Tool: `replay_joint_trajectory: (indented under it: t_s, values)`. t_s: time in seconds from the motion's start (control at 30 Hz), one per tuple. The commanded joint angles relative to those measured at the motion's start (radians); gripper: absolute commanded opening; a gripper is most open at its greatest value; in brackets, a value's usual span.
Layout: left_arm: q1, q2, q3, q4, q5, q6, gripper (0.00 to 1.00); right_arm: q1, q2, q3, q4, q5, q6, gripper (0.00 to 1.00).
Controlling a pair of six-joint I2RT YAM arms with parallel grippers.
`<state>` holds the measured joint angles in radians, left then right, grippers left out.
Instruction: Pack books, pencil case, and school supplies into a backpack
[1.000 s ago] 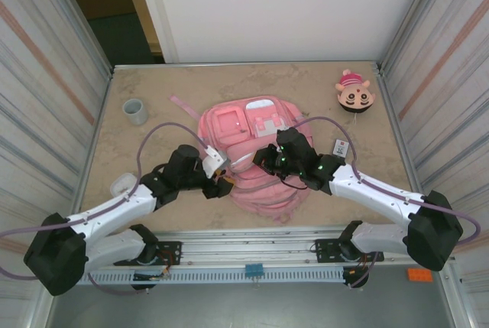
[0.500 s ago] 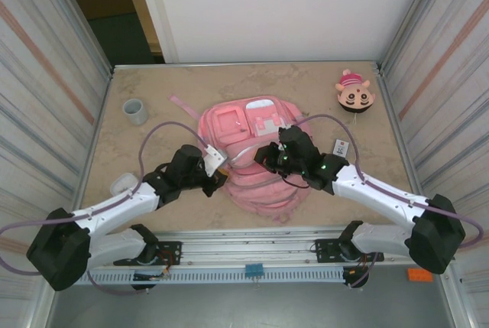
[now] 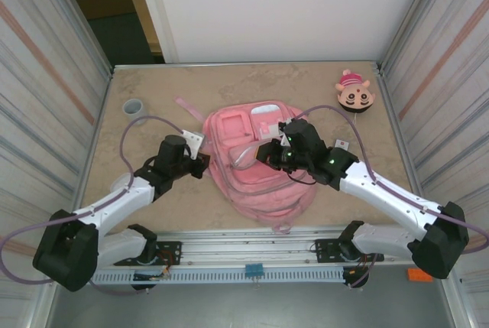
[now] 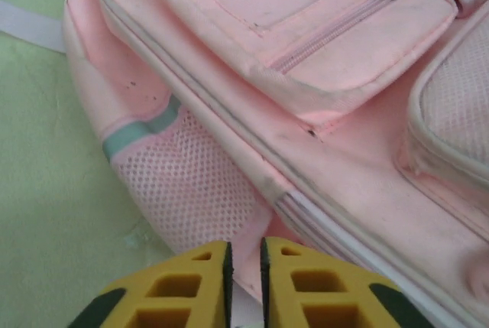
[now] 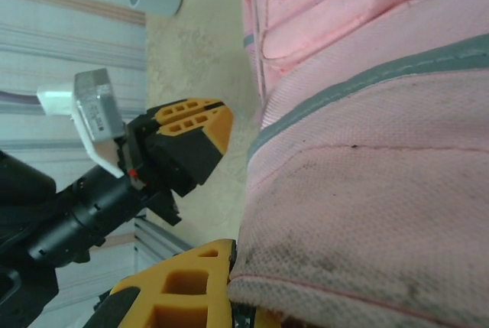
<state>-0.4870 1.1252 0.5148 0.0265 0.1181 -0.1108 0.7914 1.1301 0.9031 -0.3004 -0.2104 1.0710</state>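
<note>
In the middle of the beige marbled table (image 3: pixel 153 91) you see the large soft pink fabric backpack (image 3: pixel 256 190), lying flat with its front pockets up. Your right gripper (image 3: pixel 265 152) sits on its centre, and the jaws are clamped on a fold of the pink mesh. In the right wrist view this fabric hangs over the yellow finger (image 5: pixel 183 286).

Your left gripper (image 3: pixel 203 164) is at 9 o'clock of the backpack, just beside its edge. Its yellow pads (image 4: pixel 176 282) stand slightly apart, with a thin empty slit between them.

A tiny pale item (image 3: pixel 341 144) lies at 3 o'clock, close to the backpack. A small grey round cup (image 3: pixel 133 106) stands at 10 o'clock, well apart. A round cartoon-face toy with a pink cap (image 3: pixel 354 95) lies at 2 o'clock.
</note>
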Motion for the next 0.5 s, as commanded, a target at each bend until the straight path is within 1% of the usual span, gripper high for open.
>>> replay_joint_trajectory:
  t_s: [0.0,0.1,0.2,0.27,0.37,0.47]
  values:
    - [-0.002,-0.019,0.025,0.01,-0.007,-0.052,0.33,-0.001,-0.016,0.007,0.101,-0.014,-0.001,0.0]
    - [-0.002,-0.063,0.033,-0.024,-0.01,-0.115,0.48,0.006,0.012,-0.01,0.164,0.016,0.026,0.0]
    - [-0.002,-0.107,0.041,-0.078,-0.01,-0.175,0.57,0.019,0.057,-0.016,0.222,0.024,0.046,0.0]
    - [-0.002,-0.141,0.036,-0.095,-0.014,-0.204,0.62,0.029,0.1,-0.011,0.257,0.019,0.053,0.0]
    - [-0.001,-0.205,0.015,-0.093,-0.037,-0.219,0.64,0.039,0.176,0.013,0.291,-0.004,0.048,0.0]
    - [0.001,-0.262,0.012,-0.12,-0.085,-0.207,0.66,0.045,0.269,0.08,0.314,-0.047,0.013,0.0]
